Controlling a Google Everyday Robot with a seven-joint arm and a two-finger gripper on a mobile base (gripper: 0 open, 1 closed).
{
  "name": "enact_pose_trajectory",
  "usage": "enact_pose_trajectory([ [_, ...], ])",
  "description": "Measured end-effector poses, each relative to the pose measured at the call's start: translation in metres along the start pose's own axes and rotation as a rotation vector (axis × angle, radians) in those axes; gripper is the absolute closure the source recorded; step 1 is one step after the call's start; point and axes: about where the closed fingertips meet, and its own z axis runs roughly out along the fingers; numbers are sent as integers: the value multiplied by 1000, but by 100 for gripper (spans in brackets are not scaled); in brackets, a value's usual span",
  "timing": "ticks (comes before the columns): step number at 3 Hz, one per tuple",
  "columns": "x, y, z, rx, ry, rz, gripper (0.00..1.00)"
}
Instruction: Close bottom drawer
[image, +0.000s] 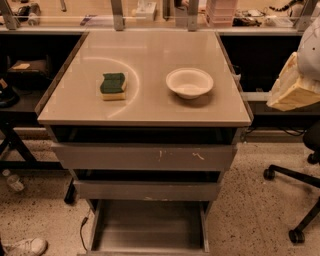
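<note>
The bottom drawer (149, 226) is the lowest and narrowest of three grey metal drawers under the table. It stands pulled far out toward me, its flat grey tray showing, and its front runs off the bottom edge of the view. The mid-width drawer (147, 190) and the widest, scratched drawer (145, 157) above it are each out a little. My gripper (294, 86) shows as a pale cream shape at the right edge, level with the tabletop, well above and to the right of the bottom drawer, touching nothing.
On the beige tabletop (150, 107) lie a green-and-yellow sponge (113, 86) and a white bowl (189, 82). An office chair base (295, 200) stands on the floor at right. A cable (82, 227), a shoe (25, 246) and a bottle (12, 181) are at left.
</note>
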Motion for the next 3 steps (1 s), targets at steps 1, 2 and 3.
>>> enact_pose_trajectory([
  [1,1,36,6,-23,-18,41,100],
  [2,4,93,33,-73,-4,119,100],
  [3,-3,149,79,-152,-11,146,100],
])
